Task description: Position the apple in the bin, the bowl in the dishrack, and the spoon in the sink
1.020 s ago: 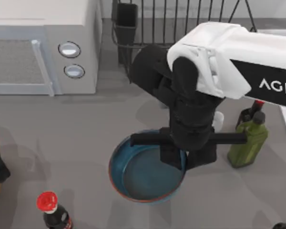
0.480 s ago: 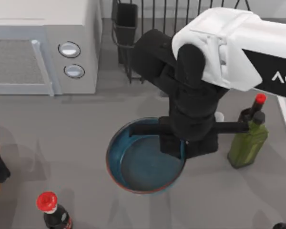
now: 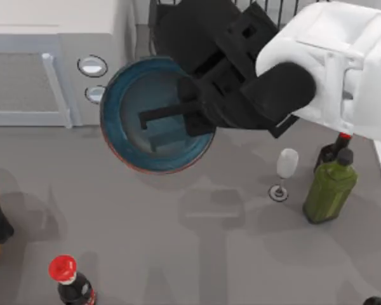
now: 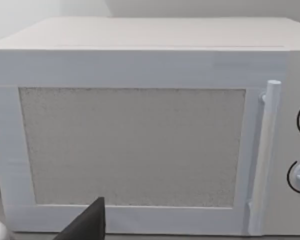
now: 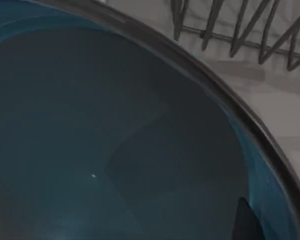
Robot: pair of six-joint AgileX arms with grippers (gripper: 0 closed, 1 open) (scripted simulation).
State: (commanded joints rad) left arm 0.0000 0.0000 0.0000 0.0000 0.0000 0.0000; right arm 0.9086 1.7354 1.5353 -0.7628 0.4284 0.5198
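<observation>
One large round deep bowl [image 3: 155, 114], glossy teal-blue inside and out with a thin reddish-brown rim, hangs tilted in the upper middle of the top view, lifted clear of the flat grey worktop [image 3: 146, 241]. The right arm's black pincer [image 3: 178, 117] holds it at the rim on the bowl's right side, fingers closed on the wall, one dark finger lying across the smooth inside. In the right wrist view the bowl's curved teal inside [image 5: 115, 140] spreads wide, its dark rim arcing across, with a dark fingertip [image 5: 246, 220] low near the rim.

Just behind the bowl and arm, at the top edge, stands one black wire dishrack [image 3: 286, 9] of thin upright bars; several of its bars [image 5: 240, 30] also cross the upper right of the right wrist view.

One white boxy microwave [image 3: 57, 63] sits at upper left, with two round knobs and a speckled grey door panel [image 4: 132, 145] beside a straight white handle. A dark edge of the left pincer [image 4: 87, 222] shows low in the left wrist view; I cannot tell whether it is open.

At right stand one small clear stemmed glass [image 3: 286, 171], one olive-green bottle [image 3: 330, 187] and one dark bottle with a red tip [image 3: 333, 147] just behind it. A second dark bottle with a round red cap [image 3: 66, 276] stands at lower left.
</observation>
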